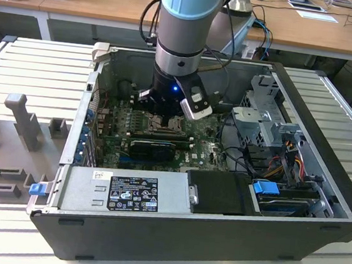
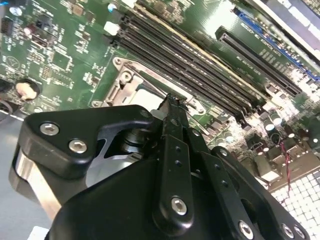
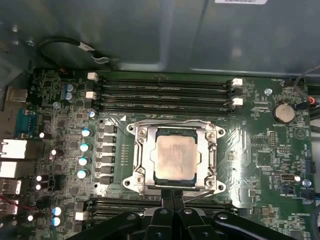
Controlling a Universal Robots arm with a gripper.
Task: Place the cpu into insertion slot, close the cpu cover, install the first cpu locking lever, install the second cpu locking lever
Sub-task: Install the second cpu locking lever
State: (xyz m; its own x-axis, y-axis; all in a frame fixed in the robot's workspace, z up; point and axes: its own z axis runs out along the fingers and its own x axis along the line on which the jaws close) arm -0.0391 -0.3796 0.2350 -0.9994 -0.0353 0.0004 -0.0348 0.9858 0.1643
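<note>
I see my gripper point(image 3: 174, 196) lowered into the open computer case point(image 1: 318, 213), right at the near edge of the insertion slot point(image 3: 131, 131). In the first wrist view its two black fingers point(image 3: 167, 202) stand pressed together side by side, with no gap between them and nothing held. Their tips touch, or nearly touch, the border of the cpu cover point(image 3: 210, 155); I cannot tell if there is real contact.

The cpu point(image 3: 174, 154) is already seated in the slot, just ahead of the fingertips. Its pale silver top shows through the square window of the cover, and the cover lies flat down around it.

Beyond the socket, on the far side from the gripper, the long black memory slots point(image 3: 160, 92) run across the green motherboard point(image 3: 260, 150). A round coin battery point(image 3: 283, 112) sits further off to one side of them.

In the second wrist view the gripper point(image 2: 172, 107) points with its closed tip at the metal frame of the slot point(image 2: 122, 82), and the memory slots point(image 2: 200, 65) pass just behind it.

In the exterior view the arm point(image 1: 186, 38) comes straight down over the board, and the gripper point(image 1: 163, 119) is at the socket point(image 1: 164, 126).
</note>
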